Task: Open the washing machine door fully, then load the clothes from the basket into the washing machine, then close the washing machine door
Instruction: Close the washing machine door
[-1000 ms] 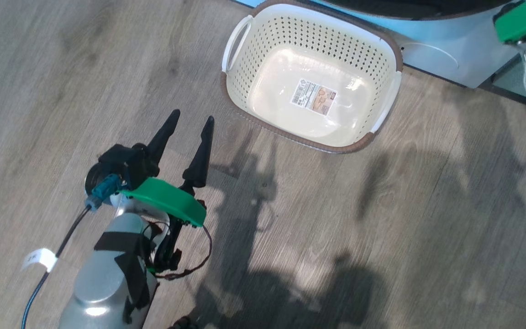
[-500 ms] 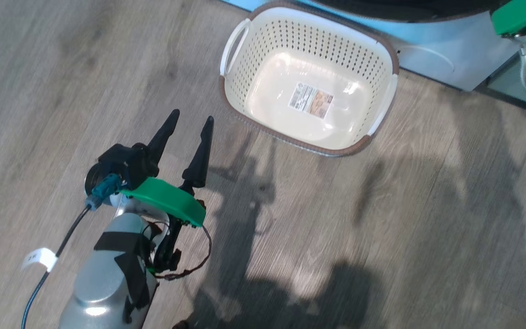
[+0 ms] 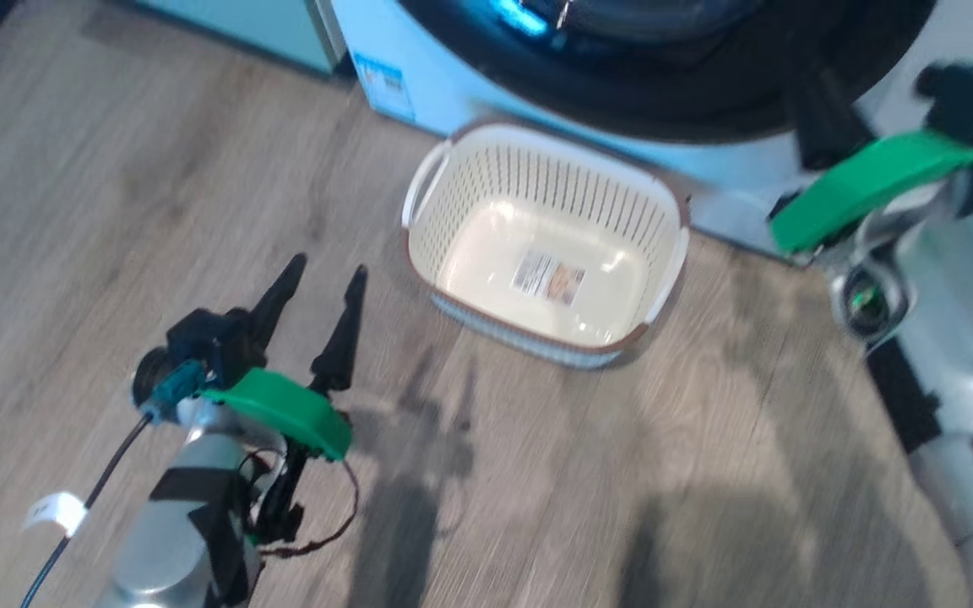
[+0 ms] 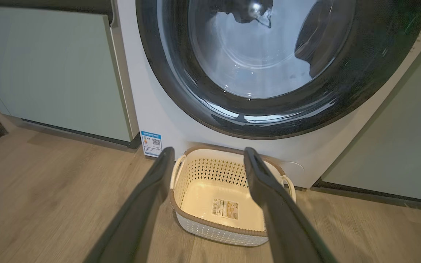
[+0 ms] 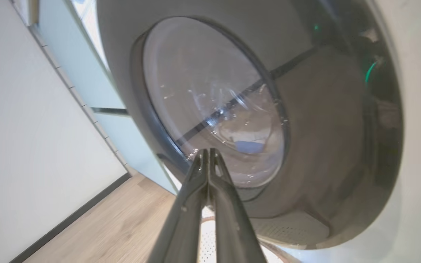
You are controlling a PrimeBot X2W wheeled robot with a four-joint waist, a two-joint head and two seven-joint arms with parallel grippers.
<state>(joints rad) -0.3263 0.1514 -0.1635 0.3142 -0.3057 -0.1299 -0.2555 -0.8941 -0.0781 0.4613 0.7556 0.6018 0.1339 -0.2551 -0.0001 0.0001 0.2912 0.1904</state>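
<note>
The washing machine (image 4: 152, 106) stands white ahead, its black round door (image 4: 356, 84) lying flush against the front. Through the glass in the right wrist view I see the clothes (image 5: 249, 146), pale fabric with a blue piece, inside the drum. The cream basket (image 3: 453, 186) sits empty on the floor in front of the machine, label on its bottom. My left gripper (image 3: 317, 274) hovers open, left of the basket and short of it, nothing between its fingers (image 4: 159, 182). My right gripper (image 5: 208, 151) is shut, tips clear of the door's glass, off to its right.
Pale green cabinets (image 4: 49, 65) flank the washer on both sides. A blue label (image 3: 385, 84) marks the machine's lower left corner. Wooden floor (image 3: 579, 473) spreads out around the basket. My right arm's green cover (image 3: 867, 186) shows at the upper right, near the door.
The head camera has tilted up, bringing the washer's front and my right arm into the picture. Relative to the floor, the basket appears to stay put; the left gripper has risen a little.
</note>
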